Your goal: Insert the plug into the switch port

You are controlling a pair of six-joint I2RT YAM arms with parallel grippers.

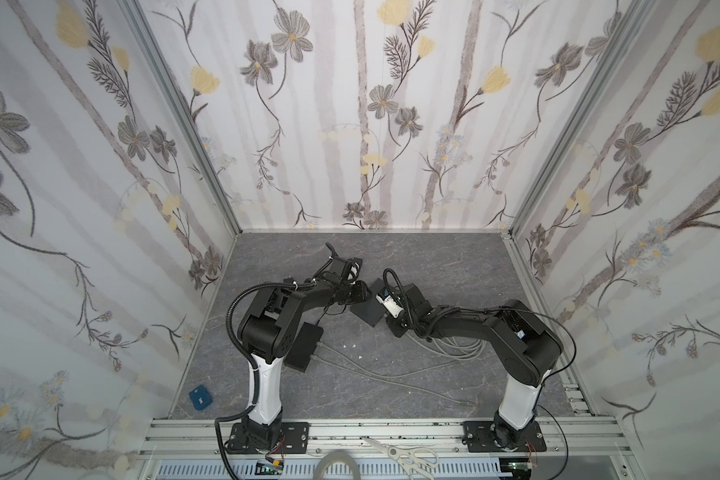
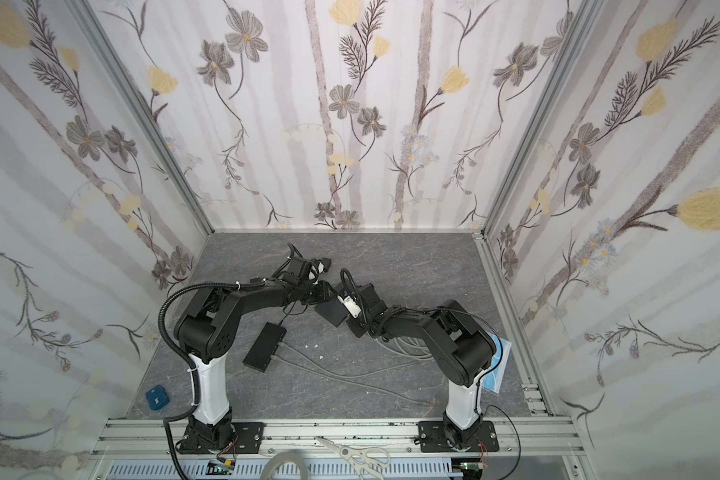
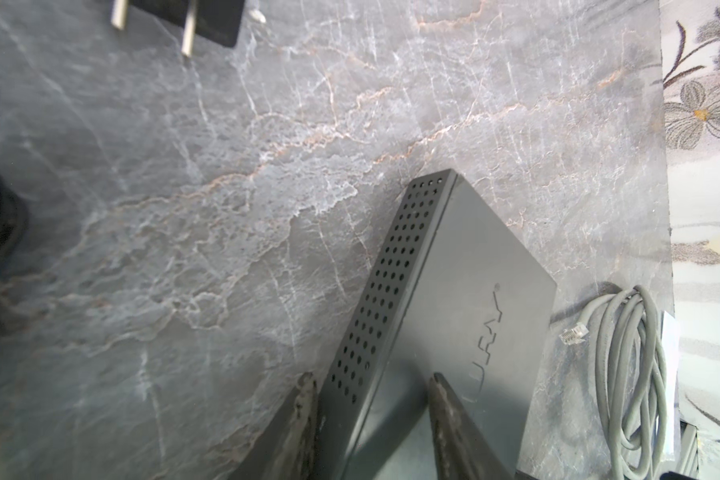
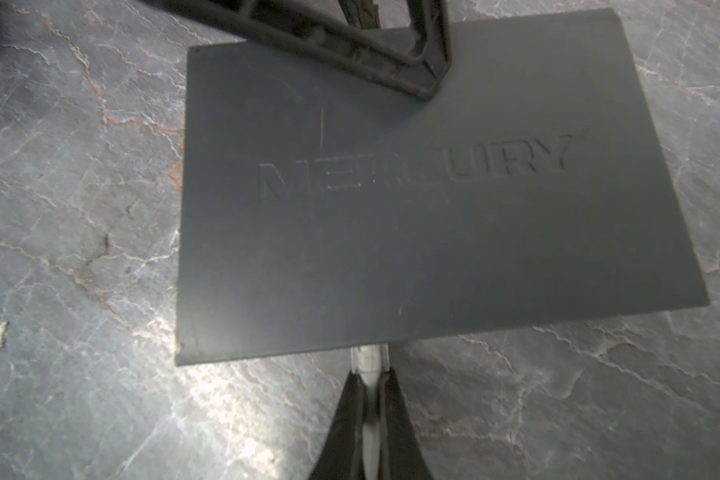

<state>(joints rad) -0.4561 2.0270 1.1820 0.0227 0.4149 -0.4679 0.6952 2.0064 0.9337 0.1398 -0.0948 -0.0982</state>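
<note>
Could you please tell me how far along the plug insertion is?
Done: the left gripper grips the switch, and the right gripper is shut on the plug. In hand: the plug's tip meets the switch's edge. Left: seating it. The port face is hidden, so I cannot confirm it is in.

Wallpaper (image 1: 371, 124) with grey and yellow flowers is covering the three walls (image 1: 59, 232) in both top views. A grey marble-patterned floor (image 1: 441, 257) is lying in the lower middle. Aluminium posts (image 1: 188, 124) are standing in the back corners, and soft even light is falling over everything.
</note>
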